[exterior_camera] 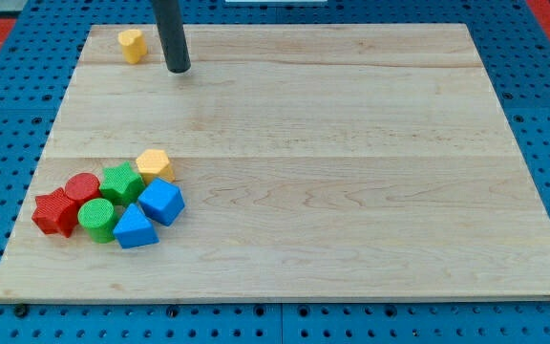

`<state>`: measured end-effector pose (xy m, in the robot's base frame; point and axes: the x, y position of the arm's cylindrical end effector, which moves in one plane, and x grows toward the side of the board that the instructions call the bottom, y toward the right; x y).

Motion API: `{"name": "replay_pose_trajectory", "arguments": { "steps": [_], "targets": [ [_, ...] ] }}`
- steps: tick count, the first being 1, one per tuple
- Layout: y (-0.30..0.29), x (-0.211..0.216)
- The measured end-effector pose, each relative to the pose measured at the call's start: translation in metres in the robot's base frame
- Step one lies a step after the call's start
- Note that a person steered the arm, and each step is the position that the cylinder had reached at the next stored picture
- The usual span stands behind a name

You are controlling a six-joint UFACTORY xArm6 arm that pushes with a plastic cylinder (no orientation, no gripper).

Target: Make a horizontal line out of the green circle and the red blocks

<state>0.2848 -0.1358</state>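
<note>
The green circle (96,219) lies near the board's lower left, in a tight cluster. A red star-shaped block (54,212) sits just left of it and a red round block (82,187) just above and left of it. A green star-shaped block (121,182) touches the circle's upper right. My tip (179,69) rests on the board near the view's top left, far above the cluster and just right of a yellow block (132,44).
A yellow hexagon-like block (153,163), a blue cube-like block (163,202) and a blue triangular block (135,228) sit on the cluster's right side. The wooden board (351,172) lies on a blue pegboard surface.
</note>
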Motion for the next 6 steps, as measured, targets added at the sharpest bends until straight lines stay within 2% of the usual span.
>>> {"name": "replay_pose_trajectory", "arguments": {
  "steps": [2, 4, 6],
  "targets": [
    [-0.016, 0.01],
    [-0.085, 0.05],
    [-0.078, 0.215]
  ]
}}
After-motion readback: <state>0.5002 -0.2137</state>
